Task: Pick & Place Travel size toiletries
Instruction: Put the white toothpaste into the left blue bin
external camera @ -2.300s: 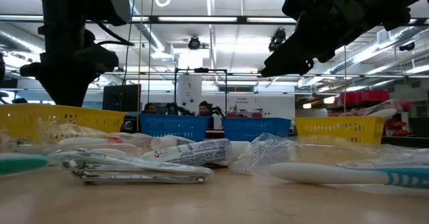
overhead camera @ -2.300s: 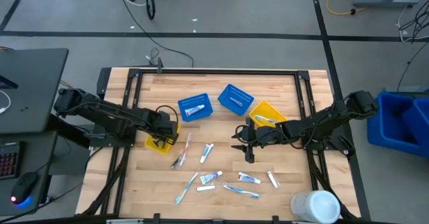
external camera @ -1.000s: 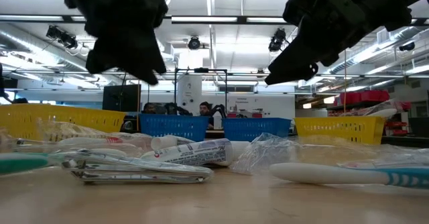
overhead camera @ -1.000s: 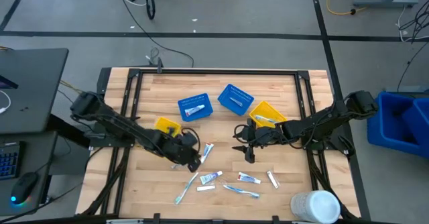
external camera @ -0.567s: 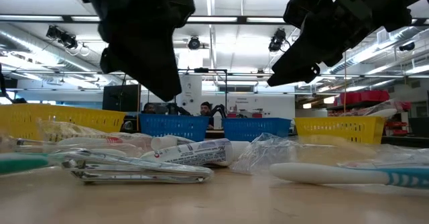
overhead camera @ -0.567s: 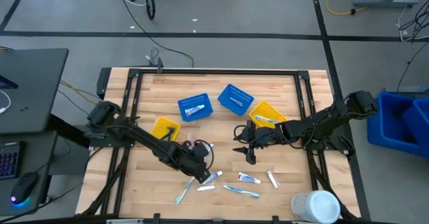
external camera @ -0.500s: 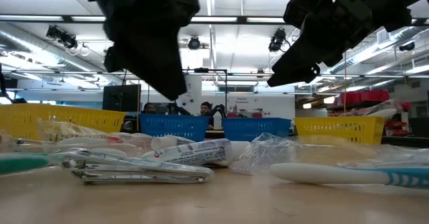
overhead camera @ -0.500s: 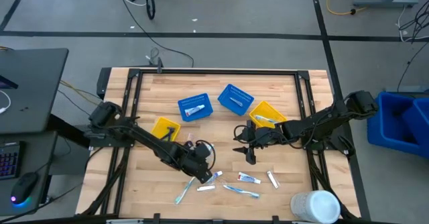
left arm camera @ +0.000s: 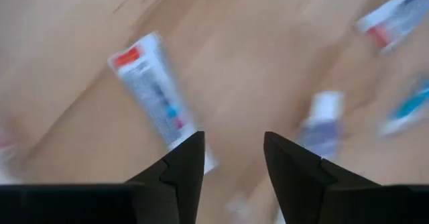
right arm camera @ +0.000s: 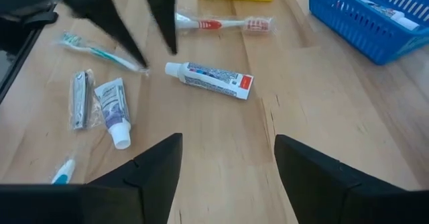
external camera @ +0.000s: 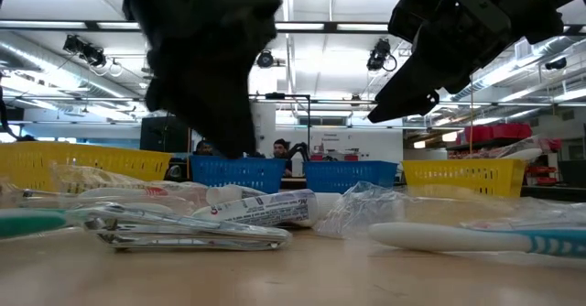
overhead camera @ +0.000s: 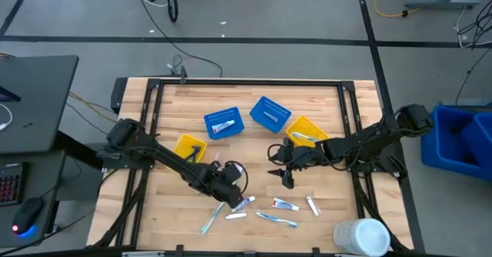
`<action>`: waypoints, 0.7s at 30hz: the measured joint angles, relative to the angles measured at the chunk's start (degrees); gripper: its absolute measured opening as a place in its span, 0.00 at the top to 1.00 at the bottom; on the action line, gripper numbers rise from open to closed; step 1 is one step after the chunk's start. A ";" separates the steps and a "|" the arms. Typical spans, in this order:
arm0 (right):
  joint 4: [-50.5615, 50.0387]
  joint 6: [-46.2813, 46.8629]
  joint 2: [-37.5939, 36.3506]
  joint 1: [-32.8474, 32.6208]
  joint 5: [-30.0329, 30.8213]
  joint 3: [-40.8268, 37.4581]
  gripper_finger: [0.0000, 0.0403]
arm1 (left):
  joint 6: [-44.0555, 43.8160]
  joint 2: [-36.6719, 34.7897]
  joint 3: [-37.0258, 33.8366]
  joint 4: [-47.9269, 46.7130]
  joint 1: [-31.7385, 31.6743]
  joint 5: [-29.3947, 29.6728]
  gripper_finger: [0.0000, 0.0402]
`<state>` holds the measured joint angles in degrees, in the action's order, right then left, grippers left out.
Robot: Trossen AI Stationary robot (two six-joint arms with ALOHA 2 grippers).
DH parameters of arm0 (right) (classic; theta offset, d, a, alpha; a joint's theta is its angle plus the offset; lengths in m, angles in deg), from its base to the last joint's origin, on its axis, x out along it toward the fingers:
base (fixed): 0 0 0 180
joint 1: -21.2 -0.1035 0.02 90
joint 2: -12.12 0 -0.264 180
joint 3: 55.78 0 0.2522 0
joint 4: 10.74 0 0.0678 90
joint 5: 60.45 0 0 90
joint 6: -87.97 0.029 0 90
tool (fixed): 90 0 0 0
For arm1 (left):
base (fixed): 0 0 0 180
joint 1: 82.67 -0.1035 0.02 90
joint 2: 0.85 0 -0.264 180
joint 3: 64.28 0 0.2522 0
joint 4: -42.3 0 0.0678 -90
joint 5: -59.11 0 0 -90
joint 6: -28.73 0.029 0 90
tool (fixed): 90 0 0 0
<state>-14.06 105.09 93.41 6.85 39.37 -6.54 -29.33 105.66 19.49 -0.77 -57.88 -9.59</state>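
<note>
While I hold both arms over the bench [overhead camera: 323, 103], I note:
Left claw [overhead camera: 231, 191]: low over the loose toiletries, fingers [left arm camera: 181, 167] parted, empty, a white tube [left arm camera: 157, 96] just beyond the tips.
Right claw [overhead camera: 286, 178]: hanging mid-bench, spread wide, empty.
Toiletries: tubes and toothbrushes [overhead camera: 275, 219] scattered along the near edge; some in the blue baskets [overhead camera: 269, 112] and yellow basket [overhead camera: 306, 130].

two blue baskets [overhead camera: 224, 123], two yellow baskets [overhead camera: 307, 130], one large white cylinder [overhead camera: 360, 236], two arms
</note>
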 joint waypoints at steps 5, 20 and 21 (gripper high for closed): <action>-0.15 0.01 0.00 0.00 0.00 -0.06 0.42 | -1.56 1.55 -0.08 -2.77 -1.43 0.65 0.58; -1.26 0.02 0.00 0.01 0.02 -0.04 0.38 | -1.27 2.45 -0.88 -2.27 -4.55 -5.45 0.50; -1.25 0.02 0.00 0.00 0.02 -0.04 0.38 | -1.55 2.45 -1.09 -1.89 -4.55 -5.73 0.50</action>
<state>-15.31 105.12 93.41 6.85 39.39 -6.58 -30.88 108.12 18.40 -2.66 -62.42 -15.33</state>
